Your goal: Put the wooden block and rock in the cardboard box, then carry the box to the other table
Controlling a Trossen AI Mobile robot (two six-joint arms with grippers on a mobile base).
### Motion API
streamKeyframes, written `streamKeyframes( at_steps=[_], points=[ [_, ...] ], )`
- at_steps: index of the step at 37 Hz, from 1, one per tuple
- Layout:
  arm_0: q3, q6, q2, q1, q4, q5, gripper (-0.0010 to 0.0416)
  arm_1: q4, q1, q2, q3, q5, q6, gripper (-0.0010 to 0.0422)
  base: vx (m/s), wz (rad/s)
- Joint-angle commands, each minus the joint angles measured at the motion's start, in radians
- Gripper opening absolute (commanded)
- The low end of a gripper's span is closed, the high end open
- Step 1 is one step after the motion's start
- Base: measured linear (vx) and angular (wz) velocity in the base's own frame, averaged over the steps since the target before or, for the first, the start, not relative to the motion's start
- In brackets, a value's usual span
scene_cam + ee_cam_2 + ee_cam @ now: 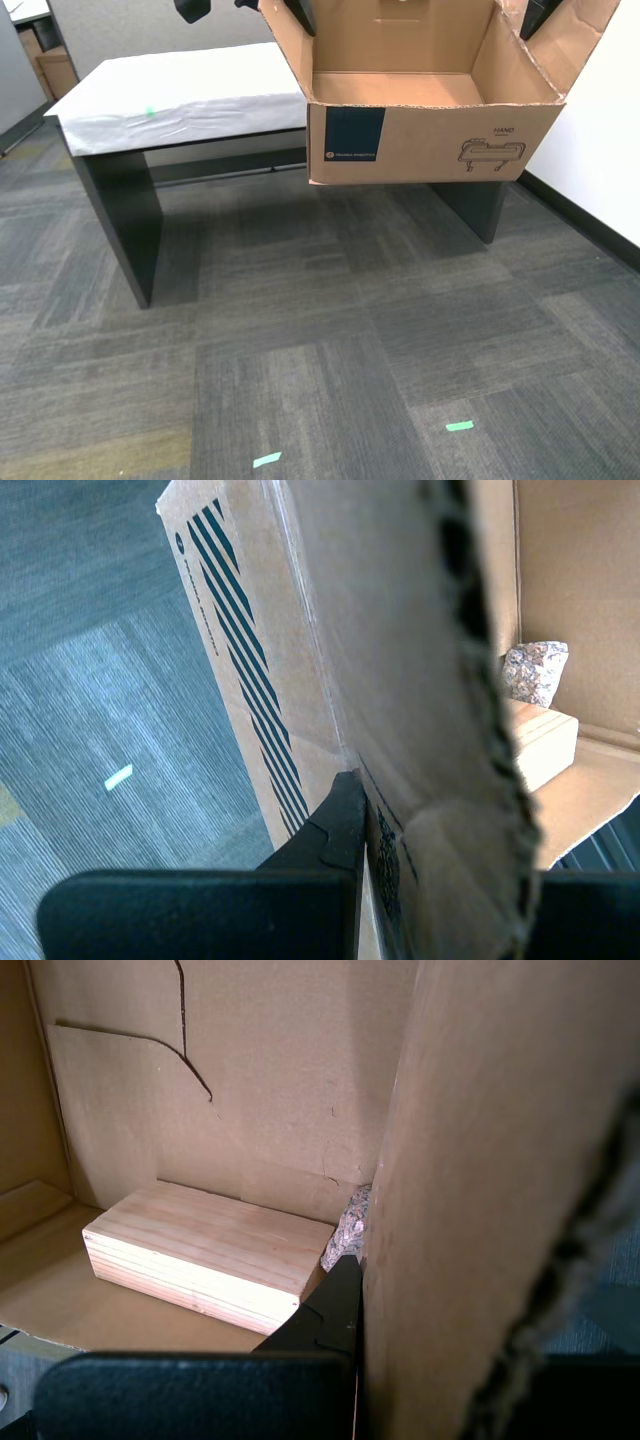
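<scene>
The cardboard box [440, 140] hangs in the air over the carpet, in front of the other table [200, 90], with its blue label and line drawing facing the exterior camera. Its flaps stand open. Inside lie the wooden block [200, 1260] and the rock [348, 1232], touching each other by a box wall. They also show as the wooden block [545, 742] and the rock [535, 672]. The front wall hides both in the exterior view. My first gripper [400, 1300] is shut on a cardboard side wall. My second gripper [385, 820] is shut on the opposite wall.
The table's wrinkled white cover carries a green tape mark [151, 112]. Its dark legs stand on grey carpet, where two green tape strips [459, 426] lie. A white wall with dark baseboard [590, 215] runs along the exterior view's right. Another brown box [55, 70] sits at the far left.
</scene>
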Motion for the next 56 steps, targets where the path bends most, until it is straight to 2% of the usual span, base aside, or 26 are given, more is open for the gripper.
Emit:
streamKeyframes(
  at_steps=[1,10,30,56],
  points=[
    [0.002,0.000,-0.001,0.003,0.002,-0.030,-0.0001,0.014,-0.003,0.000,0.002,0.016,0.018,-0.0001,0.122,-0.062],
    [0.002,-0.002,-0.001,0.003,0.001,-0.030,-0.0001,0.014,-0.003,0.000,0.002,0.015,0.036,-0.0001,0.136,-0.051],
    [0.002,-0.001,-0.001,0.003,0.024,-0.030,-0.0001,0.013,-0.003,0.000,0.002,0.016,0.030,-0.0001,0.120,-0.019],
    [0.002,0.000,-0.001,0.008,0.032,-0.030,-0.0001,0.008,-0.004,0.000,0.002,0.015,-0.038,-0.0001,0.133,0.019]
  ],
)
